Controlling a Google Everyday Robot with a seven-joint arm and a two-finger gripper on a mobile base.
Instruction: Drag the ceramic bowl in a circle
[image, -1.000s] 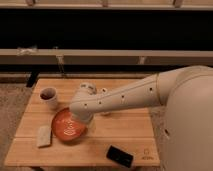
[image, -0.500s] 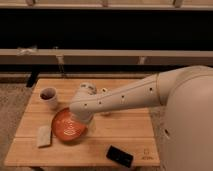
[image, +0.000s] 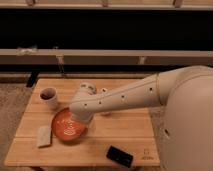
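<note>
Arm (image: 125, 95) stretched forward-left, wrist (image: 86, 102) bent down, tool (image: 79, 119) low, jaws spread.

The one camera looks forward and steeply down from above, over the robot's cream-white arm (image: 125, 97), which fills the right foreground. It sees the whole light wooden slatted table (image: 125, 132) from fairly near. The tool (image: 79, 120) is left of centre, low over the round orange-red ceramic bowl (image: 62, 128).
</note>
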